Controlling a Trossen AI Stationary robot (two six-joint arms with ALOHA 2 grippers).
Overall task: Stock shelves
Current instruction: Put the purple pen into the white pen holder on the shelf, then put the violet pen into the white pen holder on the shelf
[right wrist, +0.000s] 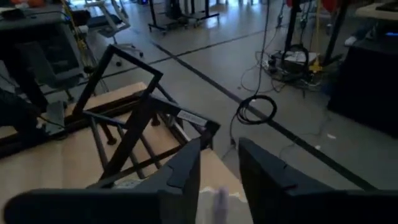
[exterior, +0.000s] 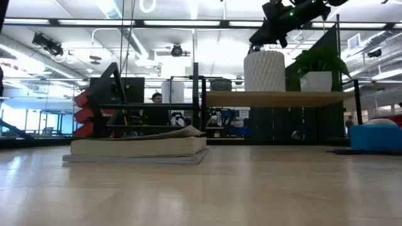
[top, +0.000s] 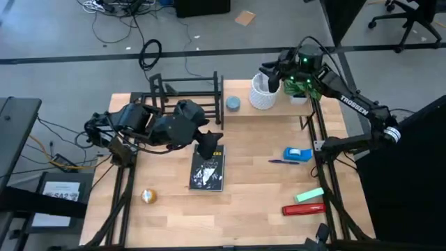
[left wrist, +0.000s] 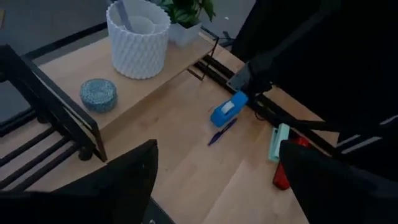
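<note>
The wooden shelf [top: 279, 108] is standing at the worktop's [top: 258, 202] far edge beside the black rack [top: 185, 89], carrying a white vase [top: 263, 93]. The right pincer [top: 272, 75] is hovering over that vase, fingers parted and apparently empty. The left pincer [top: 207, 143] is poised over the book [top: 208, 169], nearer than the vase; its grip cannot be told.

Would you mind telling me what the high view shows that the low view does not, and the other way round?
Only the high view shows the left gripper over the book, open as the left wrist view shows, the yellow ball, the green block and the red marker. Only the low view shows the room behind the table, and the book's stacked page edges side-on. Both show the black rack, the wooden shelf carrying the white vase, the small plant and the right gripper above the vase.
</note>
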